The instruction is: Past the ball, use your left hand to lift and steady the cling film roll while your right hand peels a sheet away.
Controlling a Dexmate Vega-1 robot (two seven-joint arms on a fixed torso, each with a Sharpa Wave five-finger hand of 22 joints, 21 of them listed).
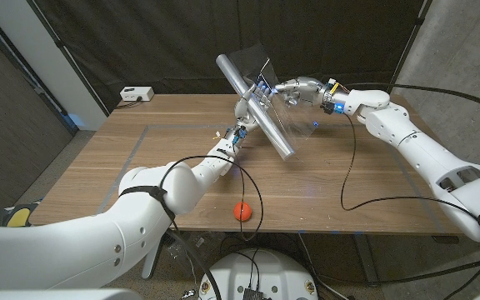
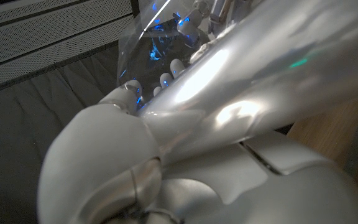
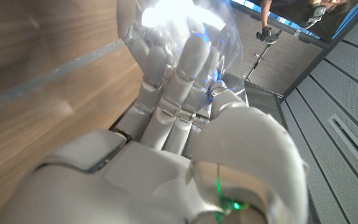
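**Roll lifted off the table, sheet drawn out toward the right hand**

A wooden table (image 1: 348, 192) with faint taped lines stands before a dark curtain, with grey wall panels to either side. On the table's far corner, toward eleven o'clock from its centre, sits a small white box (image 1: 136, 94). Near the front edge, at about six o'clock, lies a small orange ball (image 1: 242, 212), well apart from both hands.

Beyond the ball, the cling film roll (image 1: 257, 104) is raised off the table and tilted, its upper end pointing toward eleven o'clock and its lower end toward five. The left hand (image 1: 238, 133) grips the roll from below near its middle; in the left wrist view the left hand's fingers (image 2: 166, 79) curl around the shiny tube (image 2: 241, 93), so the grasp is plain.

A clear sheet (image 1: 294, 117) spreads from the roll toward three o'clock, reaching the right hand (image 1: 294, 90), which is held up above the table at the sheet's upper edge. In the right wrist view the right hand's fingers (image 3: 188, 62) lie close together against the glinting film (image 3: 173, 18), with the wood grain of the table beside them. Whether they actually pinch the film I cannot tell; the glare hides the fingertips.

A black cable (image 1: 348, 167) hangs from the right arm down across the table.
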